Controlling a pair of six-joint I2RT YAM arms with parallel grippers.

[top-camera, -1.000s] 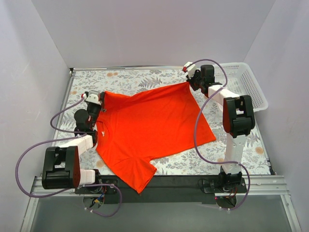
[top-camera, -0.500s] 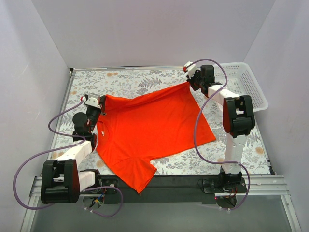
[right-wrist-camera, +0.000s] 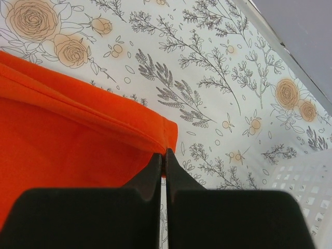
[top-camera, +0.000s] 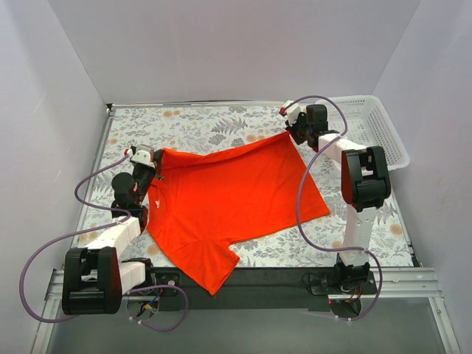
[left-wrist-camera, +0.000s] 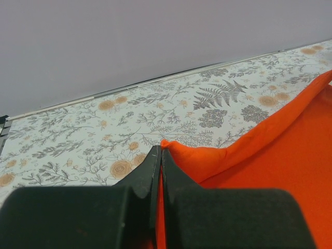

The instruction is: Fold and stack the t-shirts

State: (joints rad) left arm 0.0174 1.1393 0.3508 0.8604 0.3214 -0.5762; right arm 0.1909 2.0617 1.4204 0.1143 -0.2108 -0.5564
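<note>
One bright orange-red t-shirt point(top-camera: 228, 199) lies spread on the floral table, a sleeve hanging over the near edge. My left gripper point(top-camera: 157, 156) is shut on the shirt's far left corner; the left wrist view shows orange cloth point(left-wrist-camera: 207, 161) pinched between the black jaws of that gripper point(left-wrist-camera: 161, 151). My right gripper point(top-camera: 290, 130) is shut on the far right hem corner, where the hemmed edge point(right-wrist-camera: 129, 124) runs into the closed jaws of that gripper point(right-wrist-camera: 164, 153). The far edge sags between the two grips.
A white mesh basket point(top-camera: 376, 125) stands at the table's right edge, behind the right arm; its corner point(right-wrist-camera: 306, 181) shows in the right wrist view. Grey walls enclose the table on three sides. A black rail point(top-camera: 273, 276) runs along the near edge.
The left arm has drawn back toward the near side, its elbow dropping low. The shirt's far left corner moved slightly nearer. The right gripper shifted slightly, still holding its corner.
</note>
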